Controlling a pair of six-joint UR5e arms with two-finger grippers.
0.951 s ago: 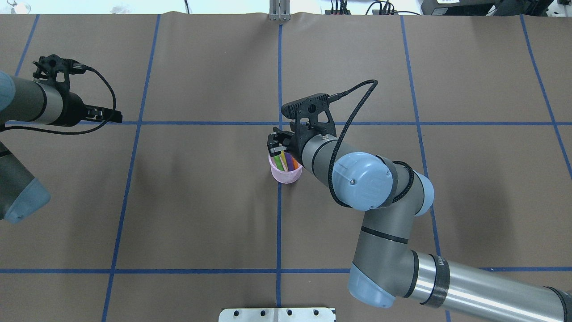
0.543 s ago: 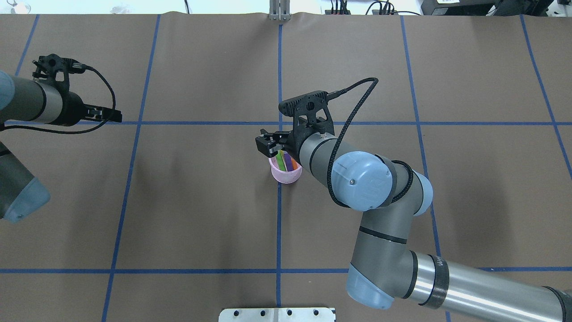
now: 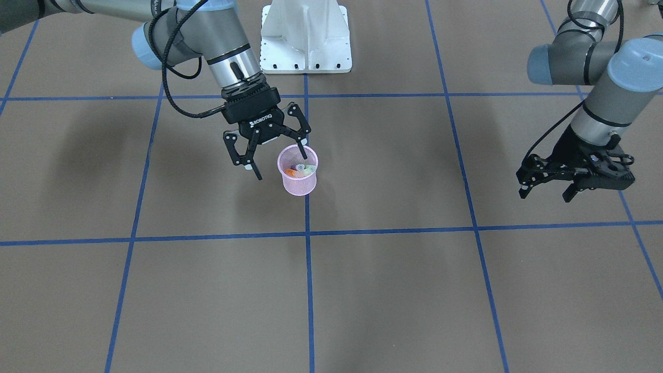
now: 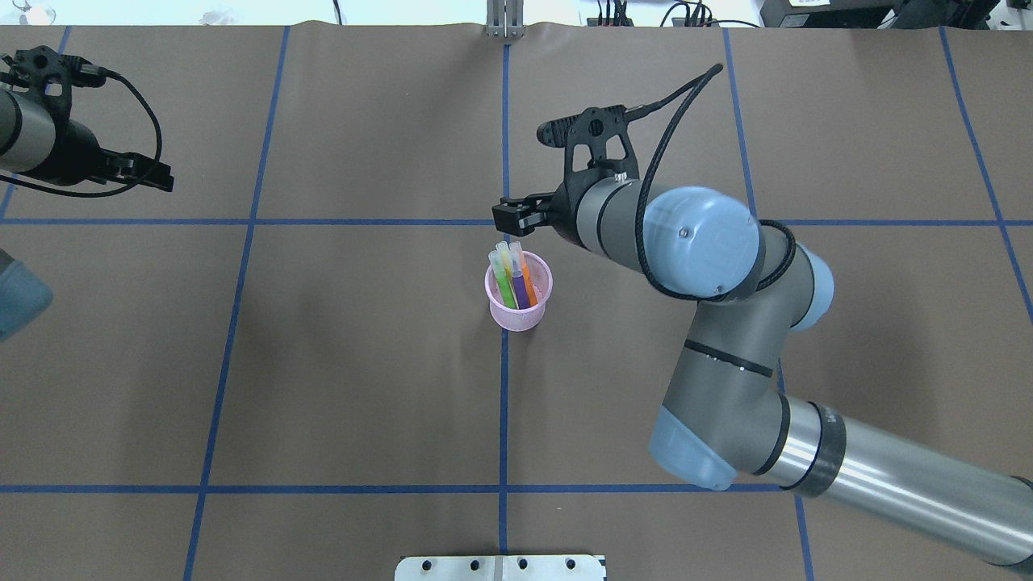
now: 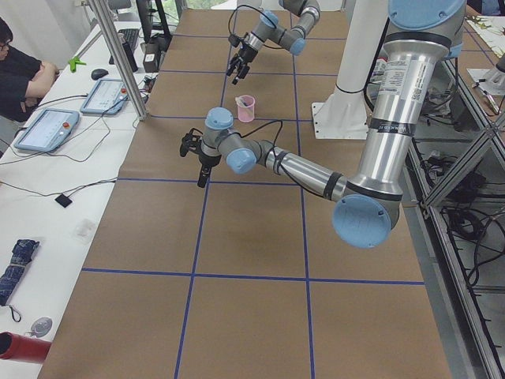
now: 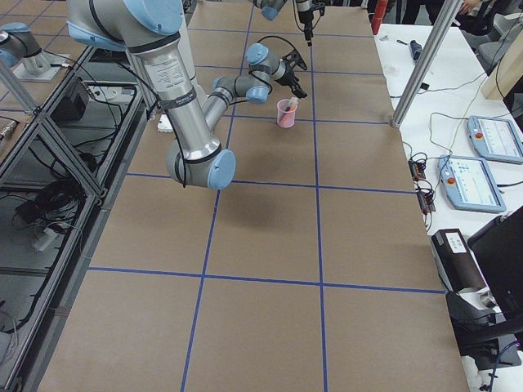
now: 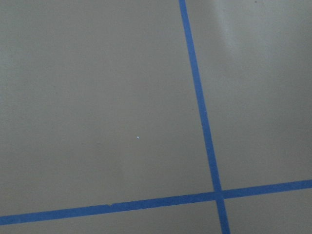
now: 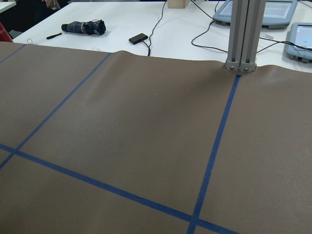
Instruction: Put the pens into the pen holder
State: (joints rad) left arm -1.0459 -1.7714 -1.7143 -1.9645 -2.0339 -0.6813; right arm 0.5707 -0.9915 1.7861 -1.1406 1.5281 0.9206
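the pink pen holder (image 4: 520, 319) stands upright near the middle of the brown table (image 4: 363, 363), on a blue tape line (image 4: 503, 403), with the green pen (image 4: 503, 286), purple pen (image 4: 520, 295) and orange pen (image 4: 527, 282) leaning inside it, pale caps up. the right claw (image 3: 281, 167) hangs just above and beside the holder's rim, spread wide and empty (one fingertip overlaps the rim in the front-facing view). the left claw (image 3: 544, 197) hovers well apart toward the table's left side, likewise spread open and empty.
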